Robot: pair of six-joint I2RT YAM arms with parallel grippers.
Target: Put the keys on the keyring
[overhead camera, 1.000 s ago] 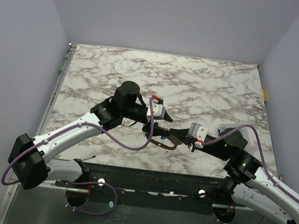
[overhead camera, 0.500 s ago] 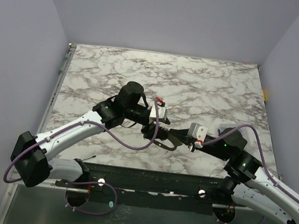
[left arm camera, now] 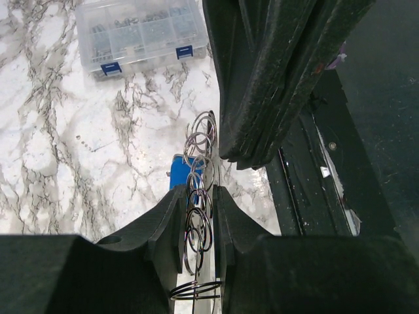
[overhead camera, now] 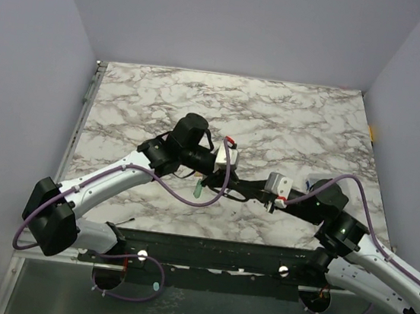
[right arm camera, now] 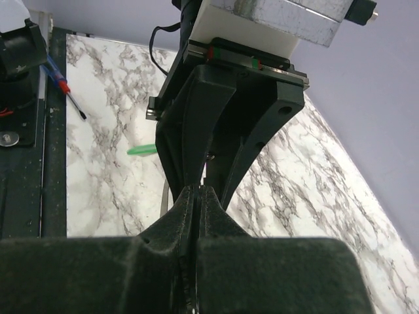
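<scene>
left wrist view: left gripper (left arm camera: pixel 198 196) is pinching the keyring (left arm camera: pixel 198 226), blue key (left arm camera: pixel 177 173) just beside; right gripper (right arm camera: pixel 198 193) jaws are pressing together. likely risk: uneven pulling twisting the ring free.

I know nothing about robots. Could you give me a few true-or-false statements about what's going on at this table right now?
1. A green key hangs above the table. True.
2. Metal rings sit between the left fingers. True.
3. The clear box is held in the air. False: it rests on the table.
4. The two arms work far apart. False: the right fingers hang just above the left ones.
5. The table is plain wood. False: it is marble-patterned.
</scene>
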